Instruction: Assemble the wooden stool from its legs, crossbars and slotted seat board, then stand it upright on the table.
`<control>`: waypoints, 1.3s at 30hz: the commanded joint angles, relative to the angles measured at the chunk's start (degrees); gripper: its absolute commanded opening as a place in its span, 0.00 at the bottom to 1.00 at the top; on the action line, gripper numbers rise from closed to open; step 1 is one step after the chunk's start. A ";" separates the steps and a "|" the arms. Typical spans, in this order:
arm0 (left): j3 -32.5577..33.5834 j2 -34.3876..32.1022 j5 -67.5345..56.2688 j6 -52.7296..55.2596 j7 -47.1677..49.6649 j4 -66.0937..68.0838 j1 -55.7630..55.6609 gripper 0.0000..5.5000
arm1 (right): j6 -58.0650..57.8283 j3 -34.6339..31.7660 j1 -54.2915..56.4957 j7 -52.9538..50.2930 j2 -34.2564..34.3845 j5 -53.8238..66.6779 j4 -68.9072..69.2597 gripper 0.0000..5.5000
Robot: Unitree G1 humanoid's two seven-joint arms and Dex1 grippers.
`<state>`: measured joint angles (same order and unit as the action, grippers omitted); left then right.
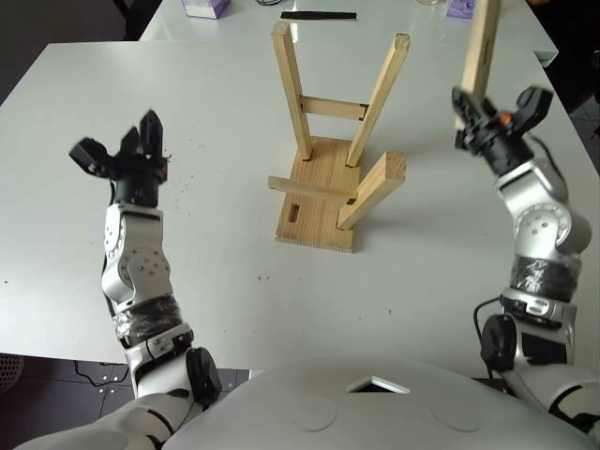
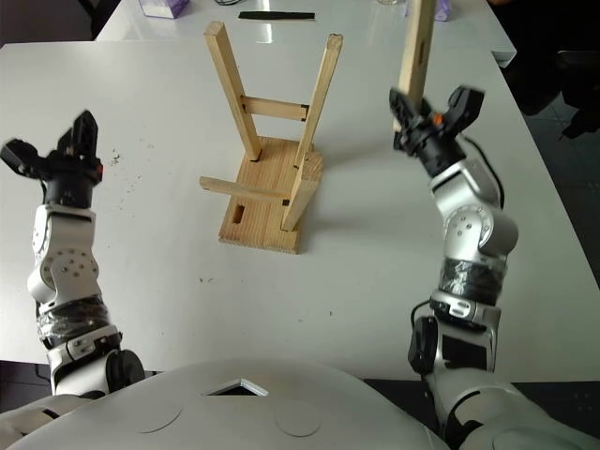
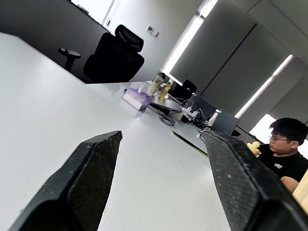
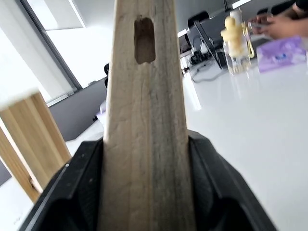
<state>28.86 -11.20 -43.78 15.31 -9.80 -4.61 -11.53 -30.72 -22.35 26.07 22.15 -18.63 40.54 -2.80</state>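
- Gripping a loose wooden leg (image 1: 480, 47) upright, the right gripper (image 1: 480, 114) sits at the upper right of the frame, its fingers clamped on the leg's lower end.
- At mid-left, the left gripper (image 1: 120, 145) hovers over the white table (image 1: 216, 94), fingers spread apart and holding nothing.
- At centre, the slotted seat board (image 1: 314, 223) lies flat. Two legs (image 1: 292, 89) stand up from it, joined by a crossbar (image 1: 333, 108).
- Just right of centre, a third leg (image 1: 373, 190) stands up from the board, with a second crossbar (image 1: 309, 187) attached.
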 commanded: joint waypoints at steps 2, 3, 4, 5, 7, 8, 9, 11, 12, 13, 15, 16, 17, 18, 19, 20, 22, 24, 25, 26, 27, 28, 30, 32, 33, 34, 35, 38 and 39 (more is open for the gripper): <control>-0.99 -1.09 -6.95 4.91 0.27 -8.76 -2.18 0.58 | -6.60 -2.70 14.74 2.04 -0.84 15.09 5.18 0.37; -1.85 -1.74 -8.98 6.11 -0.73 -10.73 -3.75 0.58 | -8.42 -1.78 16.18 3.75 -0.56 18.45 7.29 0.37; -2.62 -2.40 -11.53 7.26 -1.88 -12.80 -5.50 0.58 | -10.02 -0.06 16.60 6.14 -0.59 20.91 9.66 0.37; -3.41 -2.72 -14.70 8.52 -2.96 -14.26 -7.79 0.58 | -11.41 1.65 16.51 8.27 -0.74 22.97 12.17 0.37; -5.57 -2.82 -22.41 12.18 -4.82 -15.92 -12.36 0.58 | -14.65 3.45 15.53 10.85 -1.68 27.24 15.49 0.37; -7.02 -3.27 -26.88 14.73 -6.00 -16.81 -14.26 0.58 | -16.85 4.04 15.08 11.93 -2.61 29.80 16.41 0.37; -8.23 -4.03 -31.22 17.23 -6.61 -17.71 -15.79 0.58 | -19.33 4.46 15.16 12.50 -3.49 32.72 16.67 0.37; -9.34 -6.17 -37.94 21.15 -7.10 -18.02 -18.22 0.60 | -23.37 4.74 15.98 13.13 -5.35 38.14 16.50 0.37; -9.40 -7.44 -40.70 22.64 -7.41 -17.91 -19.06 0.62 | -24.85 4.86 16.48 13.40 -6.20 40.16 16.39 0.37; -9.37 -8.75 -42.98 23.92 -7.81 -17.73 -19.56 0.65 | -25.92 5.07 17.03 13.71 -7.12 41.33 16.16 0.37; -9.50 -11.54 -45.65 26.39 -9.22 -17.71 -19.51 0.70 | -27.19 6.32 17.96 15.22 -9.17 41.01 15.88 0.37; -9.71 -12.78 -46.23 27.43 -10.03 -17.55 -19.36 0.73 | -27.58 7.07 18.25 16.24 -10.11 40.28 15.66 0.37; -9.99 -13.86 -46.77 28.35 -10.89 -17.53 -19.10 0.73 | -27.96 7.83 18.30 17.20 -10.98 39.52 15.41 0.37; -10.18 -14.71 -47.47 29.08 -11.59 -17.63 -18.86 0.73 | -28.38 8.43 18.27 17.86 -11.64 39.18 15.02 0.37; -10.27 -15.49 -48.52 29.83 -12.21 -17.95 -18.61 0.73 | -28.89 9.14 18.04 18.78 -12.36 38.68 14.73 0.37; -10.36 -16.25 -49.50 30.46 -12.74 -18.56 -18.31 0.73 | -29.10 10.22 17.44 20.40 -13.33 37.40 15.14 0.37; -11.31 -17.53 -50.80 31.50 -13.17 -20.40 -17.88 0.73 | -29.11 12.74 15.39 24.40 -15.50 34.43 17.10 0.37; -13.06 -18.00 -51.09 32.10 -13.07 -22.06 -17.79 0.73 | -29.16 14.49 13.33 27.23 -16.89 32.60 18.46 0.37; -13.71 -18.20 -51.38 32.24 -13.09 -22.58 -17.80 0.73 | -29.14 15.08 12.69 28.15 -17.34 31.94 18.65 0.37; -14.20 -18.50 -51.66 32.35 -13.24 -23.06 -17.85 0.73 | -29.07 15.63 12.14 29.11 -17.82 31.22 18.73 0.37; -14.48 -18.84 -51.93 32.31 -13.36 -23.48 -17.81 0.73 | -28.95 16.02 11.76 29.95 -18.16 30.59 18.78 0.37; -14.75 -19.17 -52.12 32.22 -13.50 -23.80 -17.98 0.73 | -28.64 16.48 11.20 31.10 -18.80 29.69 19.05 0.37; -15.11 -19.74 -52.51 32.09 -13.40 -23.74 -18.73 0.73 | -28.09 17.03 10.15 33.61 -20.09 28.29 19.99 0.37; -15.45 -20.51 -52.31 32.17 -13.93 -23.27 -19.28 0.73 | -27.71 17.46 9.52 35.87 -21.13 27.16 20.63 0.37; -15.68 -20.90 -52.02 32.22 -14.37 -22.97 -19.52 0.73 | -27.16 17.89 9.10 36.95 -21.65 26.18 21.07 0.37; -16.02 -21.30 -51.63 32.36 -14.89 -22.63 -19.82 0.73 | -26.64 18.23 8.62 37.81 -22.12 25.31 21.51 0.37; -16.36 -21.65 -51.19 32.47 -15.33 -22.34 -20.06 0.73 | -26.28 18.44 8.30 38.33 -22.34 24.68 21.79 0.37; -16.87 -22.51 -50.65 32.68 -16.13 -21.96 -20.19 0.73 | -26.30 18.74 8.30 38.86 -22.06 24.18 22.12 0.37; -16.93 -22.69 -50.47 32.61 -16.24 -22.08 -19.96 0.73 | -26.35 18.90 8.52 39.02 -21.78 24.12 22.12 0.37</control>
<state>12.60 -32.61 -95.19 47.16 -25.36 -26.75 -30.96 -57.74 -4.04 34.42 60.51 -40.50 65.03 18.51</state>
